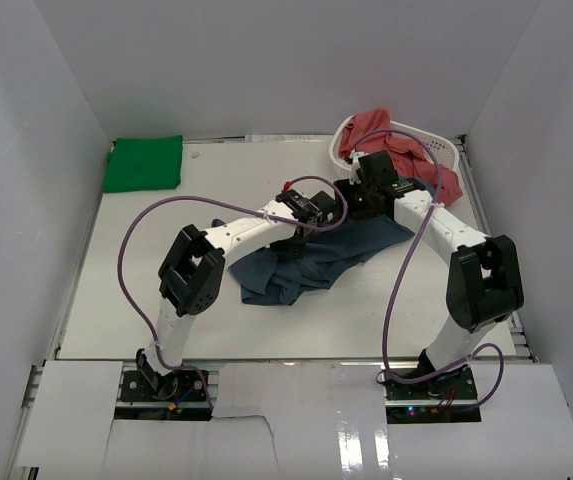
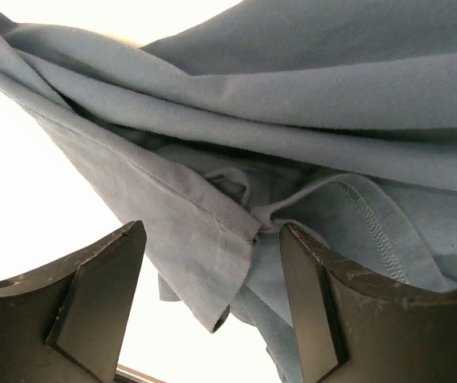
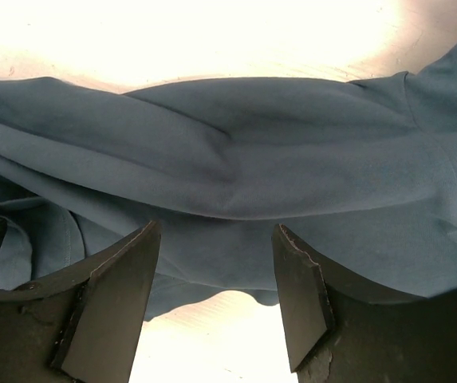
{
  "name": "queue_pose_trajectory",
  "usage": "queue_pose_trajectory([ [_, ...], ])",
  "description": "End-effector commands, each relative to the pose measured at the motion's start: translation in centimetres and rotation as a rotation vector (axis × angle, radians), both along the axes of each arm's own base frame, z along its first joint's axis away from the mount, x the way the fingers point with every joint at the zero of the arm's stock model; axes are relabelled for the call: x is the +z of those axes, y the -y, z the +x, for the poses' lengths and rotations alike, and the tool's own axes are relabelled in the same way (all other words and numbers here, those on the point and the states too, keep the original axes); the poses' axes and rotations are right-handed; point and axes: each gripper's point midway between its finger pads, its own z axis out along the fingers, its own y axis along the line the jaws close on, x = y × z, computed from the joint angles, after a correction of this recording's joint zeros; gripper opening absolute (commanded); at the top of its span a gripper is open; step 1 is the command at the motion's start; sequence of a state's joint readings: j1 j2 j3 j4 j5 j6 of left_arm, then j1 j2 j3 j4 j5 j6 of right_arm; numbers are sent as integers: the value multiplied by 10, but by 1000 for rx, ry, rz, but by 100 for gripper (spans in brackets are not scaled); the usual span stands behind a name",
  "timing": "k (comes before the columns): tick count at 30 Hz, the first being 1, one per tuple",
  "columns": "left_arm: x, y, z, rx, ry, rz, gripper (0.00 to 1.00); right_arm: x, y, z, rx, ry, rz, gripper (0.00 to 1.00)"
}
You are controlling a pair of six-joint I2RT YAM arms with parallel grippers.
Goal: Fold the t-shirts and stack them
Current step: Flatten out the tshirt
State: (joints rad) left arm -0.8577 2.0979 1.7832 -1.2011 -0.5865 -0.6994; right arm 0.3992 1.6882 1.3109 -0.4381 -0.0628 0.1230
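The blue shirt [image 1: 306, 262] lies crumpled near the middle of the surface [image 1: 166, 300], a little toward the right edge. Both grippers sit low at its far side, close together. The left gripper [image 2: 212, 231] is wide open, with a stitched hem hanging between its fingers, unpinched. The right gripper [image 3: 216, 227] is open too, with blue folds just beyond its fingertips. The green shirt [image 1: 144, 163] lies folded in the far left corner. Red shirts [image 1: 376, 128] spill from the basket [image 1: 434, 147] in the far right corner.
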Motion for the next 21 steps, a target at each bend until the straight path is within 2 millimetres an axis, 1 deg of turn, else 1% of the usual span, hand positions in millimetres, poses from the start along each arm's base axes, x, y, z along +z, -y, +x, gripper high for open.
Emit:
queue_pose_trajectory([
  [1, 30, -2, -5, 8, 44, -55, 80, 2, -3, 5, 7, 20, 21, 64],
  [3, 33, -4, -7, 6, 44, -61, 80, 2, -3, 5, 6, 19, 19, 64],
  [6, 31, -8, -12, -3, 28, -48, 81, 2, -4, 5, 9, 18, 23, 64],
  [11, 22, -15, -16, 2, 11, -15, 80, 1, -4, 4, 11, 14, 24, 64],
  [15, 12, -17, -14, 7, 5, 15, 80, 2, -4, 4, 11, 19, 25, 64],
  [21, 8, -12, -6, 0, 17, 37, 79, 2, -4, 4, 12, 15, 25, 64],
])
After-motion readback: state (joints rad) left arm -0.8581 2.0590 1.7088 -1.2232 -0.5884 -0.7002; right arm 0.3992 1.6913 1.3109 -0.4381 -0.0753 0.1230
